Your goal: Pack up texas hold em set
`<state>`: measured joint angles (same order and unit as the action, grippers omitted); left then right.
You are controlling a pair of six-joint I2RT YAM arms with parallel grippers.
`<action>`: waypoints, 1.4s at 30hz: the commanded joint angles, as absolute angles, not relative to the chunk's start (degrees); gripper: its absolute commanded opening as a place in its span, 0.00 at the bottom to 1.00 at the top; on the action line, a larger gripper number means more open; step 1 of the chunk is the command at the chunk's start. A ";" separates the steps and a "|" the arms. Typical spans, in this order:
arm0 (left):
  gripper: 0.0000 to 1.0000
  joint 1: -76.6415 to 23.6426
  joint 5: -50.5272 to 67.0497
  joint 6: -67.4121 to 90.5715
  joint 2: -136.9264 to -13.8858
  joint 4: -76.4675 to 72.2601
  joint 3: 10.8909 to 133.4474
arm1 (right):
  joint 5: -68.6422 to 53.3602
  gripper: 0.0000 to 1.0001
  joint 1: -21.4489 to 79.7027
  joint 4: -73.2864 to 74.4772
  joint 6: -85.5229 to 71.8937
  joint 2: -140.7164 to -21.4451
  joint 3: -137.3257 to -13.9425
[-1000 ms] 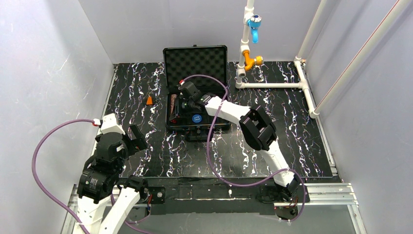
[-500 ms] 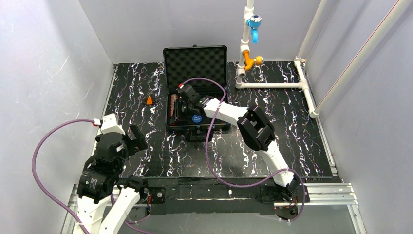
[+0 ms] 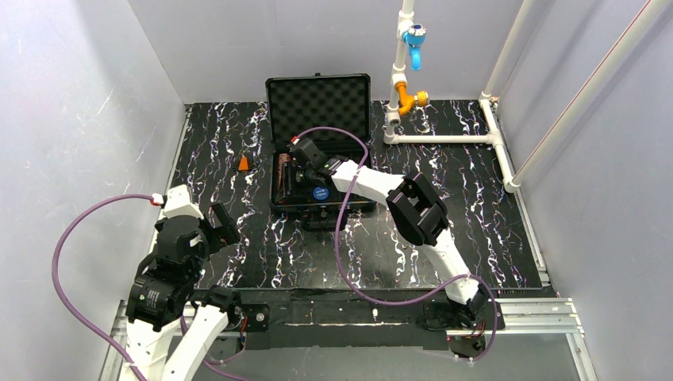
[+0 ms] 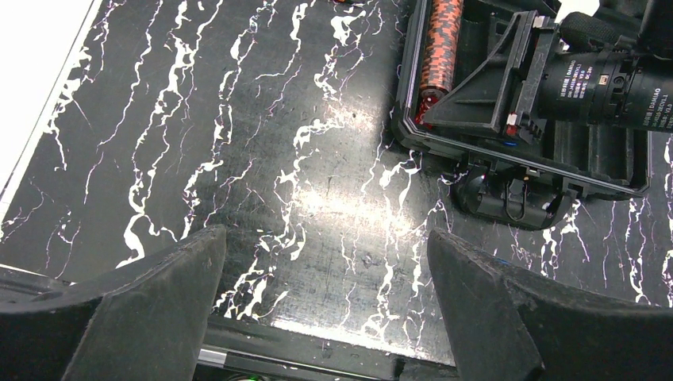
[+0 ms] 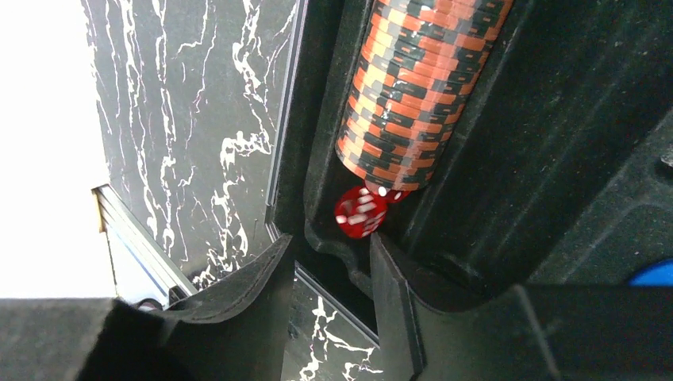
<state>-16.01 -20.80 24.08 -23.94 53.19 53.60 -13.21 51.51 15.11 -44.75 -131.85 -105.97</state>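
Jaws, right wrist view: right gripper [image 5: 329, 278] has its fingers part way apart with nothing between them, so no pinch on anything.
Dice, same view: one red die [image 5: 361, 213] lies just past the fingertips at the near end of the left slot of the tray [image 5: 508, 159], touching the end of the chip stack [image 5: 421, 87]. A second die [image 5: 394, 193] peeks out behind it.
Stack axis: it's on its side, running lengthways along the slot, straight away from the jaws.
Blue disc [image 5: 655, 274]: only a sliver at the picture's right edge.
Jaws, left wrist view: left gripper [image 4: 325, 309] is spread wide and holds nothing, hanging over bare table [image 4: 238, 159] to the near left of the briefcase [image 4: 409, 135].
Top view: the case sits mid-table by the far edge with its lid [image 3: 319, 99] standing open. The right arm [image 3: 373, 181] reaches into the tray's left side, and the left gripper hangs well apart toward the near-left corner.
Orange cone [image 3: 244, 163]: on the table just left of the case.
My guess: the dice look home, so the lid probably comes next. The right arm is way nearer but has to clear the tray first.
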 commanded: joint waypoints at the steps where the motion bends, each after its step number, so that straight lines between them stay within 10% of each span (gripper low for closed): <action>1: 0.98 -15.54 -21.62 24.08 -24.14 53.88 53.96 | -12.70 0.49 51.68 15.44 -43.94 -131.89 -107.58; 15: 0.98 -15.38 -21.48 24.08 -23.99 53.85 53.96 | -9.79 0.52 51.68 19.56 -39.30 -127.45 -111.06; 42: 0.99 -15.27 -20.74 23.91 -24.81 53.62 53.92 | 2.25 0.90 51.77 20.01 -20.63 -100.93 -104.58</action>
<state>-15.53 -20.51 24.05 -23.97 53.17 53.60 -1.87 51.51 20.95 -25.23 -106.96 -107.20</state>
